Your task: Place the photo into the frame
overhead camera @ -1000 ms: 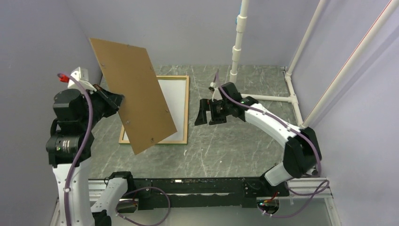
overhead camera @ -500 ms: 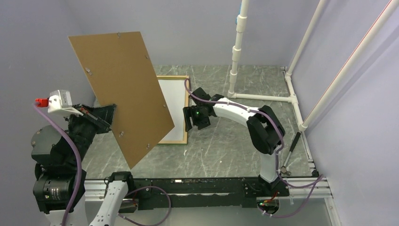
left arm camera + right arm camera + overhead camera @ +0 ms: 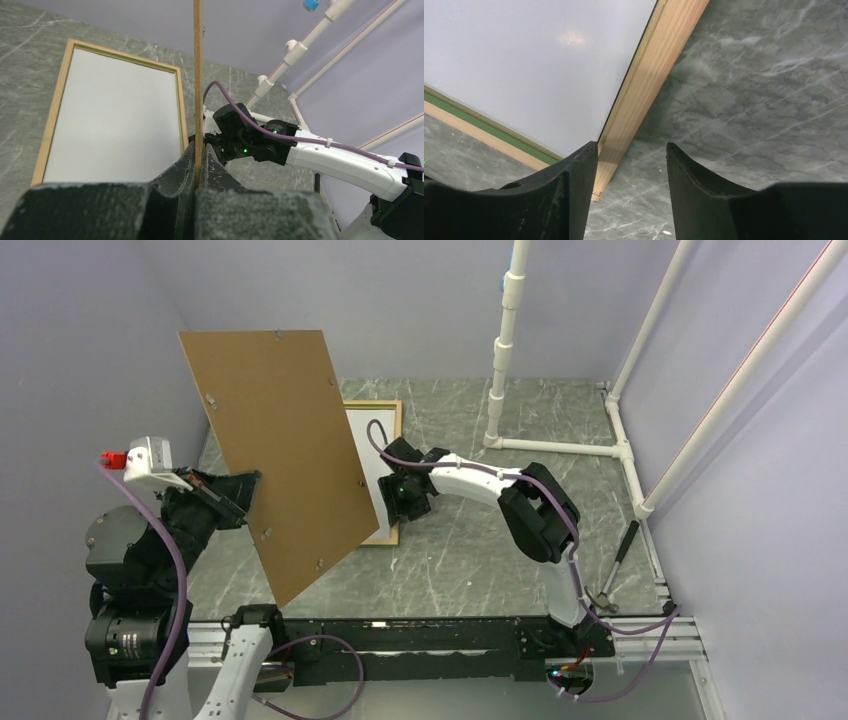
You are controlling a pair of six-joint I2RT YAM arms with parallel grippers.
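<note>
The frame (image 3: 386,411) lies flat on the table, its light wood rails around a white sheet (image 3: 363,445), the photo's plain back. My left gripper (image 3: 240,502) is shut on the edge of a brown backing board (image 3: 280,450) and holds it up, tilted, over the frame's left part. In the left wrist view the board's edge (image 3: 198,75) stands pinched in that gripper (image 3: 198,160). My right gripper (image 3: 402,502) is low at the frame's near right corner. It is open (image 3: 631,146), one finger over the sheet (image 3: 549,60), the other over bare table, with the rail (image 3: 659,70) between them untouched.
A white pipe stand (image 3: 505,340) rises at the back, and its base pipe (image 3: 560,448) runs along the table to the right. A slim dark tool (image 3: 615,560) lies at the table's right edge. Purple walls close in on three sides.
My right arm swung left and down to the frame's near right corner, and its jaws narrowed. The left arm pulled back and turned the board more upright.
</note>
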